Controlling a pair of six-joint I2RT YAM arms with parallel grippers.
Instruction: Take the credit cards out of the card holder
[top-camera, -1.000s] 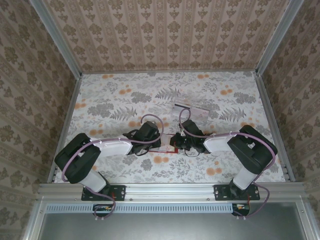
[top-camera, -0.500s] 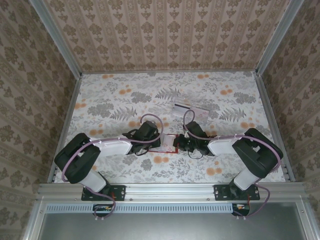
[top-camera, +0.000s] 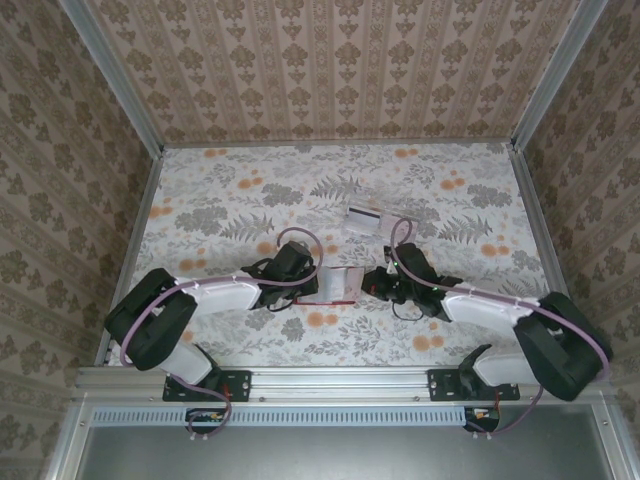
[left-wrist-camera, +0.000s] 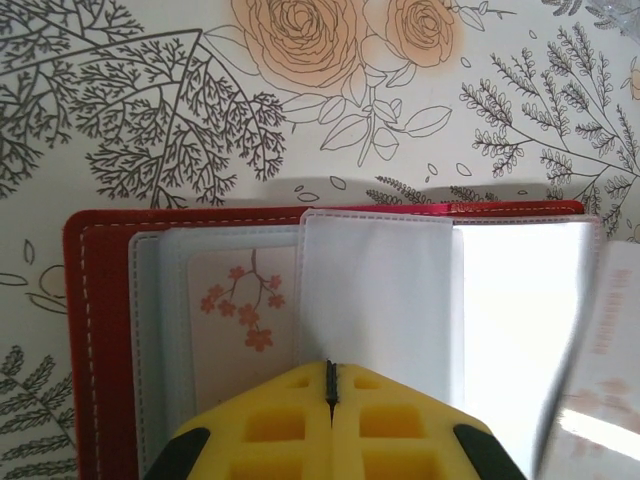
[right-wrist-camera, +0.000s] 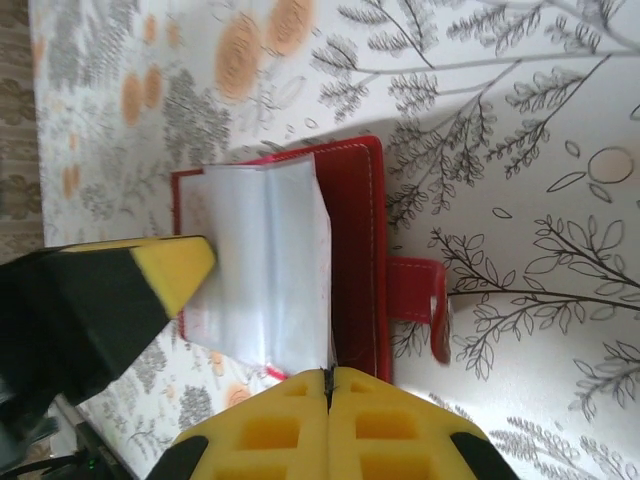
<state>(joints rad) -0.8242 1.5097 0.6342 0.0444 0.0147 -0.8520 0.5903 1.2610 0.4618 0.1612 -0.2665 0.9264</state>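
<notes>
The red card holder (top-camera: 318, 299) lies open on the flowered table, its clear pocket leaves (left-wrist-camera: 375, 290) spread and its red tab (right-wrist-camera: 415, 290) pointing away. My left gripper (left-wrist-camera: 330, 365) is shut, its tip pressing down on the leaves (top-camera: 316, 282). One credit card (left-wrist-camera: 240, 320) with a blossom print sits in a pocket beside it. My right gripper (right-wrist-camera: 328, 375) is shut on a thin pale credit card (left-wrist-camera: 600, 370), which stands tilted on edge at the holder's right side (top-camera: 346, 282). Another credit card (top-camera: 362, 216) with a dark stripe lies flat farther back.
A pale oblong piece (top-camera: 400, 225) lies next to the striped card. Metal rails and patterned walls (top-camera: 120, 200) close off the table's left, right and back. The left gripper's finger (right-wrist-camera: 170, 270) rests on the leaves across from my right gripper.
My right arm has swung back to the right, away from the holder's middle, and the pale card has come up with it. The left gripper has stayed pressed on the holder.
</notes>
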